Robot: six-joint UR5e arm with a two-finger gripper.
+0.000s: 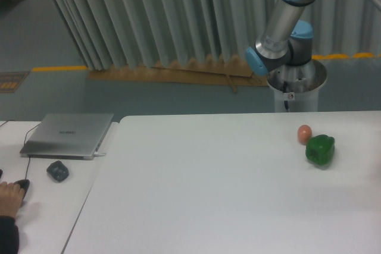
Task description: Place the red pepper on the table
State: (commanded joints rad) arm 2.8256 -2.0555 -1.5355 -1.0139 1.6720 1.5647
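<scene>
Right side of the desk (226, 188): green pepper (320, 150) with a small orange-pink ball (305, 133) touching or just beside it at its upper left. Red pepper not visible anywhere in frame. Arm (284, 22) enters top right above its pedestal (296, 87) behind the desk; tool is out of frame, so can't tell its state or load. Lower left, on a side desk (41, 206): closed laptop (68, 135), dark mouse (58, 171), a person's hand (11, 194) at frame edge.

Ball (305, 133) beside pepper (320, 150) on table (208, 188)
</scene>
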